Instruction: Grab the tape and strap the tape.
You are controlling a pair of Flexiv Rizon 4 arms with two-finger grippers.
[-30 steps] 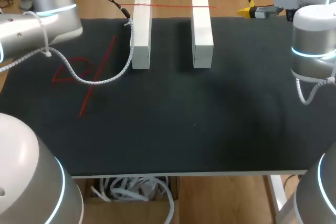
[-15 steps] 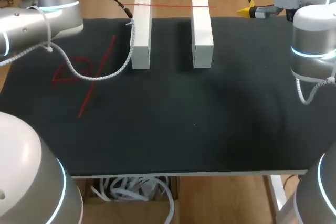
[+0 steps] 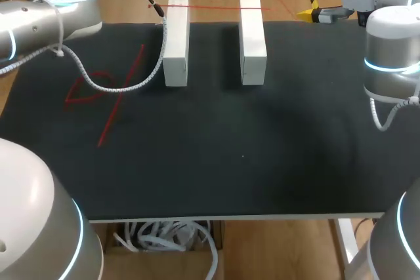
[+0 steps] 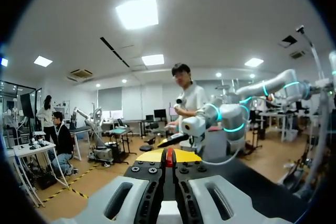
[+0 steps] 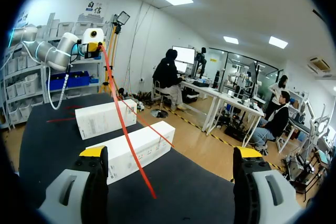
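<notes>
Red tape (image 5: 138, 157) is running from the left end effector (image 4: 168, 156), gripping it beyond the counter's (image 3: 243, 155) 12 o'clock edge, toward the wide-open, empty right end effector (image 5: 170, 152); white blocks' (image 3: 252, 37) print is showing illegible.

Colour rundown: counter (image 3: 243, 162) is plain matte black, with some thin red lines (image 3: 98, 90) scrawled on its left part. Left box (image 3: 176, 44) and right box (image 3: 252, 40) are both plain white. The red tape (image 5: 124, 124) is a skinny bright red strip. Left end effector (image 4: 168, 156) has yellow tips on a black and pale grey body, with a sliver of red between them. Right end effector (image 5: 170, 156) is yellow tips on light grey fingers. Left arm (image 3: 46, 18) and right arm (image 3: 390, 50) are silvery white with glowing cyan rings, and the coiled cable (image 3: 125, 85) is white
</notes>
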